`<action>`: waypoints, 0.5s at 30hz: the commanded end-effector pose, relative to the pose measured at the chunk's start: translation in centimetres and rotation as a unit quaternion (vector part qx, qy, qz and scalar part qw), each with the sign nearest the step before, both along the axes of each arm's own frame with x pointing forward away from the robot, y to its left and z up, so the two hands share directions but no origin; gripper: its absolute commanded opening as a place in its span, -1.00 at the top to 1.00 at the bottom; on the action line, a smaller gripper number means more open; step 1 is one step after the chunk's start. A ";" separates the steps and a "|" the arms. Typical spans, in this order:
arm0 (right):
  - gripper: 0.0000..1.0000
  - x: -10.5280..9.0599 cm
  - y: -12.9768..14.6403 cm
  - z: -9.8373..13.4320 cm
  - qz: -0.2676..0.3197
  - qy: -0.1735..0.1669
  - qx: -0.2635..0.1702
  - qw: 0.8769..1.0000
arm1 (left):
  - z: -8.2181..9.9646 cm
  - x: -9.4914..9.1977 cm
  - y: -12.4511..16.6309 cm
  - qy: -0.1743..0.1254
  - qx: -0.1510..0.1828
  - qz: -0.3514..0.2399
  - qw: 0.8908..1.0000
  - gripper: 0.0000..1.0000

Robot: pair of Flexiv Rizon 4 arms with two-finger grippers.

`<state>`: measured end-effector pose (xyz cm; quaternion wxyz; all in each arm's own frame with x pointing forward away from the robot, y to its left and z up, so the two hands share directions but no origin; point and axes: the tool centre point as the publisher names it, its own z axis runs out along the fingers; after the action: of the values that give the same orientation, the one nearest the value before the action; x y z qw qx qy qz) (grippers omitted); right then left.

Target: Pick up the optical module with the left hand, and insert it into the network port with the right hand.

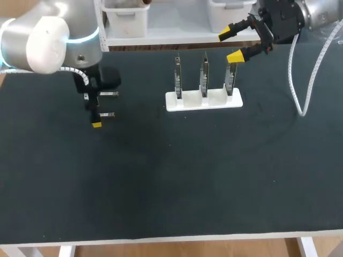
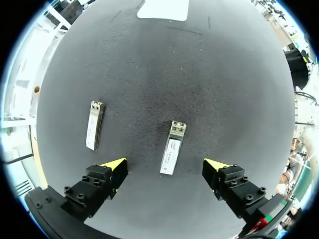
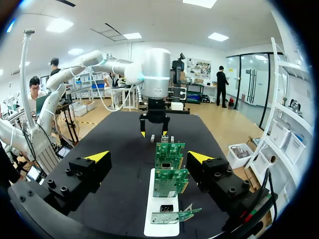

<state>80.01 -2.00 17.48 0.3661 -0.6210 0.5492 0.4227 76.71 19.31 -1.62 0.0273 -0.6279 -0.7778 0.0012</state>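
1. Optical module (image 2: 173, 148): slim metal-cased bar w/ white label. It lies flat on the dark table (image 1: 171, 176), between the left gripper's fingers and just ahead of their tips. A second module (image 2: 94, 125) lies near it, outside one finger; the two are apart
2. Handling (judged): light, rigid, smooth-walled, so prob. slippery. The connector end is likely delicate. Best hold is across the two long side walls at approx. mid-length, leaving one end free for the hand-over
3. Left gripper (image 2: 165, 165): fingers spread far wider than the module, touching and holding nothing. Whether the tips meet the table cannot be told
4. Right gripper (image 1: 233, 44): fingers wide apart and empty, raised at the far side of the white holder (image 1: 203, 100), well apart from both modules
5. Circuit boards (image 1: 203, 75): three, standing in the holder. The network port is presumably on one, but is too small to pick out
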 end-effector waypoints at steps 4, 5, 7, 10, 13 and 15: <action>-1.00 -0.3 0.0 0.0 -0.002 -0.002 0.000 1.000 | -0.2 0.7 -0.1 0.012 -0.005 -0.006 1.000 -1.00; -1.00 -0.3 0.0 0.0 -0.002 -0.002 0.000 1.000 | -0.2 0.6 -0.2 0.013 -0.007 -0.007 1.000 -1.00; -1.00 -0.3 0.0 0.0 -0.002 -0.002 0.000 1.000 | -0.2 0.6 -0.3 0.016 -0.007 -0.008 1.000 -1.00; -1.00 -0.3 0.0 0.0 -0.002 -0.002 0.000 1.000 | -0.2 0.4 -0.4 0.023 -0.009 -0.016 1.000 -1.00; -1.00 -0.3 0.0 0.0 -0.002 -0.002 0.000 1.000 | -0.2 0.4 -0.4 0.023 -0.009 -0.016 1.000 -1.00; -1.00 -0.3 0.0 0.0 -0.002 -0.002 0.000 1.000 | -0.2 0.4 -0.4 0.023 -0.009 -0.016 1.000 -1.00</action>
<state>80.01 -2.00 17.47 0.3661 -0.6210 0.5492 0.4227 76.73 19.02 -1.76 0.0346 -0.6388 -0.7683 0.0204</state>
